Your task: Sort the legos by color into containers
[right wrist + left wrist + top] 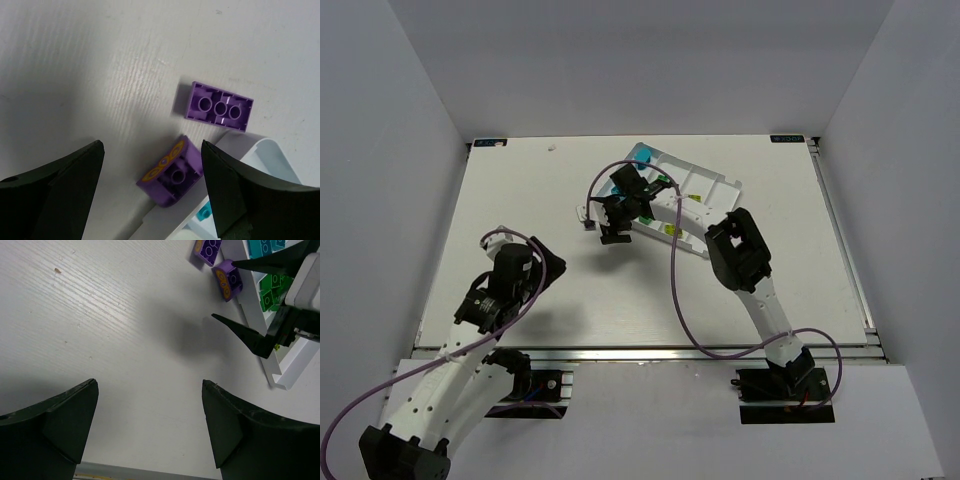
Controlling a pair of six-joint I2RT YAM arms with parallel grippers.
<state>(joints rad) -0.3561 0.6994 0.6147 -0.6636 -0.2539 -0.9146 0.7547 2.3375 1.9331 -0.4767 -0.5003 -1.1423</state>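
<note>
Two purple legos lie on the table just outside the white tray (260, 150). One is a flat brick (219, 106) turned underside up. The other is a curved brick with a yellow pattern (170, 172), leaning against the tray's corner. My right gripper (152, 145) hangs open above the curved brick, a finger on each side and not touching it. In the left wrist view the same bricks (227, 280) (209, 249) lie by the tray wall (255, 310). Cyan legos (262, 246) and green legos (272, 290) sit in its containers. My left gripper (150, 382) is open and empty over bare table.
The tray (715, 180) sits tilted at the back centre of the table, with the right arm (745, 255) stretched across its near side. The left arm (505, 275) is at the front left. White walls enclose the table on three sides.
</note>
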